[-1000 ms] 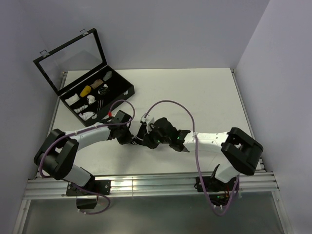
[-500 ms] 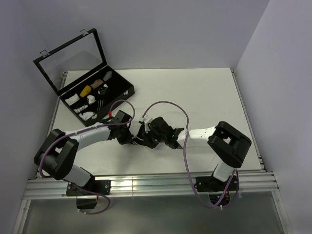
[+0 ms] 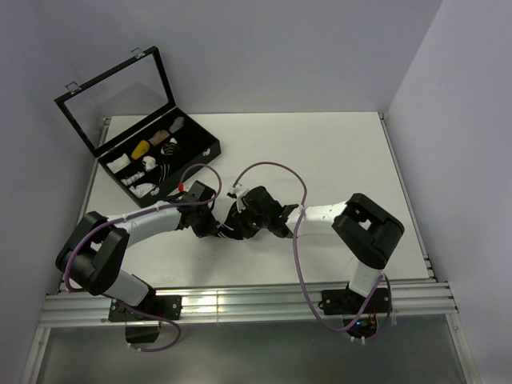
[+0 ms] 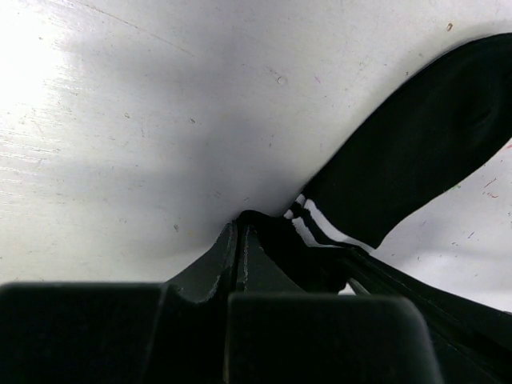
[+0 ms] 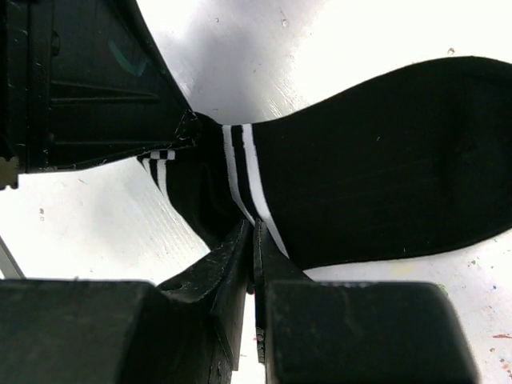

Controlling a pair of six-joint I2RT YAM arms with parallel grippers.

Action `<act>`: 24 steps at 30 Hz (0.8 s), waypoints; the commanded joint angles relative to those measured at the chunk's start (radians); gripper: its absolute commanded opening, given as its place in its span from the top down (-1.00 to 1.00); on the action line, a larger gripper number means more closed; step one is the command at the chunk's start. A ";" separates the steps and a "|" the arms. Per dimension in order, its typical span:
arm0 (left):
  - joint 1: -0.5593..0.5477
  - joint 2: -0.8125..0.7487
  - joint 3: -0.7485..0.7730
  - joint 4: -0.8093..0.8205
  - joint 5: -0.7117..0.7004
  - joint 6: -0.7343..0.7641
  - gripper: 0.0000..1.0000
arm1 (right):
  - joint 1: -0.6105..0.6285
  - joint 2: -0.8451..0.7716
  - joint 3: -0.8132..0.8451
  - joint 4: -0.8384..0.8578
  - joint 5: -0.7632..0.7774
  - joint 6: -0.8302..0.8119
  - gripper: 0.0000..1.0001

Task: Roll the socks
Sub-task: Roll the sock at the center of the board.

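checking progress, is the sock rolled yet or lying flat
Flat, not rolled: the sock lies spread on the table, only its striped cuff bunched.

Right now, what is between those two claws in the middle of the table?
The striped cuff of the black socks: the left gripper and the right gripper each pinch it, nothing else between. The right wrist view shows this.
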 commanded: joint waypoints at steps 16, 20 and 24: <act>-0.003 0.009 0.017 -0.002 0.013 0.021 0.99 | 0.032 -0.116 0.071 -0.091 -0.050 0.032 0.67; -0.003 0.008 0.019 -0.002 0.013 0.019 0.99 | 0.035 -0.082 0.082 -0.090 -0.082 0.043 0.67; -0.003 0.009 0.017 -0.002 0.013 0.019 0.99 | 0.036 -0.051 0.087 -0.086 -0.087 0.046 0.67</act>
